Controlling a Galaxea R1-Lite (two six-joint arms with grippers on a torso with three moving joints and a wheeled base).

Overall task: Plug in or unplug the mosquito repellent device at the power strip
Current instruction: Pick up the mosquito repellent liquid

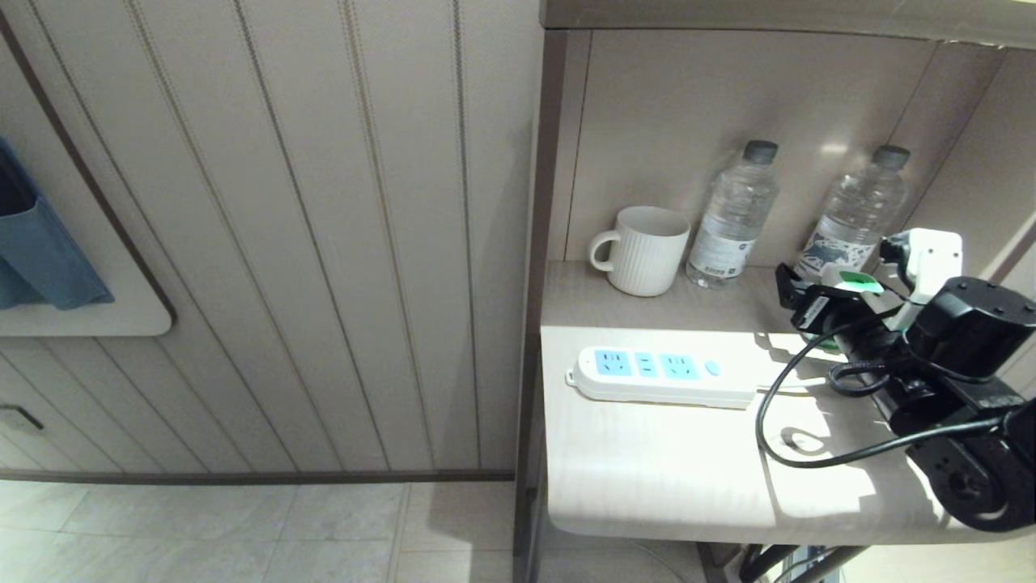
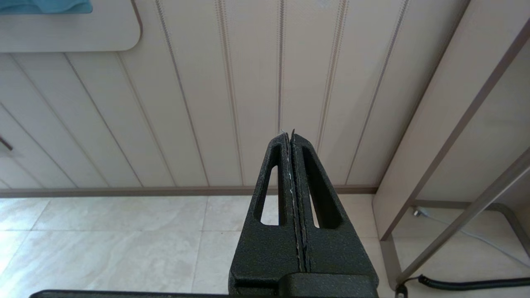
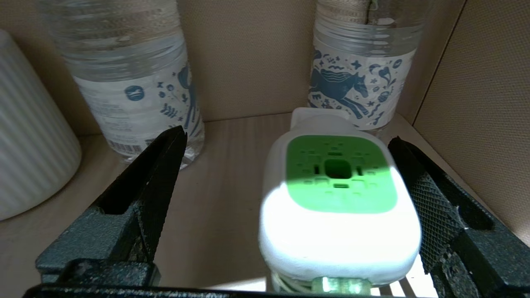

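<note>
Counter (image 1: 647, 486) in a wall niche, carrying the power strip (image 1: 660, 376) with all visible sockets vacant; two water bottles (image 1: 732, 219) and a mug (image 1: 643, 249) at the back; the mosquito repellent device (image 3: 337, 207) stands unplugged at the counter's right rear, apparently upright; right claw (image 3: 285, 194) spread wide around it, one finger close beside it, grip not yet made; grasping, carrying and plugging remain; left claw (image 2: 292, 140) closed, parked off the counter.

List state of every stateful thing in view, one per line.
mosquito repellent device: unplugged, upright on shelf, between open fingers, off-centre
power strip: sockets empty
right gripper: open, straddling the device
left gripper: shut, empty, away from shelf
water bottles: capped, upright
mug: upright
</note>
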